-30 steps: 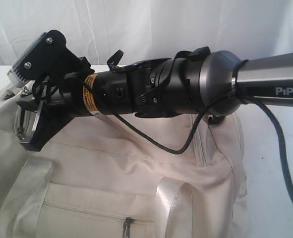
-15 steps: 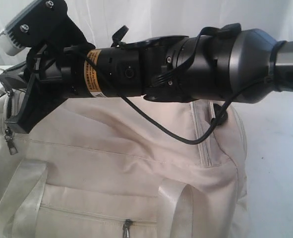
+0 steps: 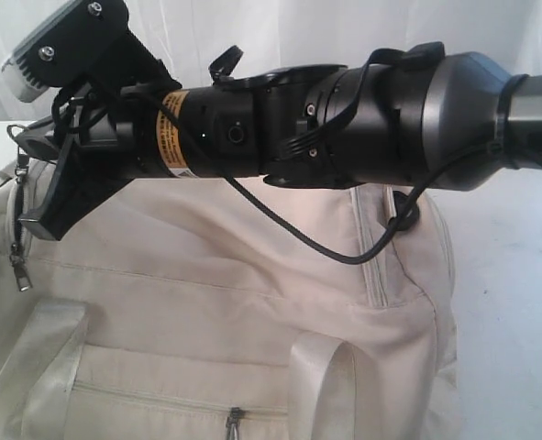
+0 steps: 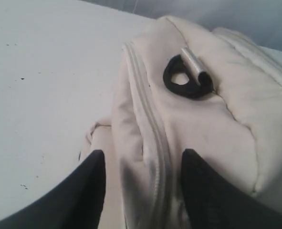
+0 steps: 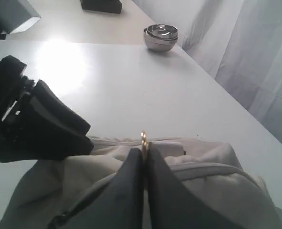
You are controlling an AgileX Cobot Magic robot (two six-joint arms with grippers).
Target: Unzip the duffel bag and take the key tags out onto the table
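My right gripper (image 5: 144, 152) is pinched tight on a small gold-toned ring (image 5: 143, 138) that pokes out just past my fingertips. The ring is at the top of the cream duffel bag (image 5: 203, 160), which lies under the gripper on the white counter (image 5: 131, 81). A grey zipper pull (image 3: 18, 268) hangs just below it. My left gripper (image 4: 143, 160) stands wide, one finger on each side of the bag's end, with the zipper seam (image 4: 152, 138) running between them. A black D-ring (image 4: 172, 81) sits beyond the fingertips.
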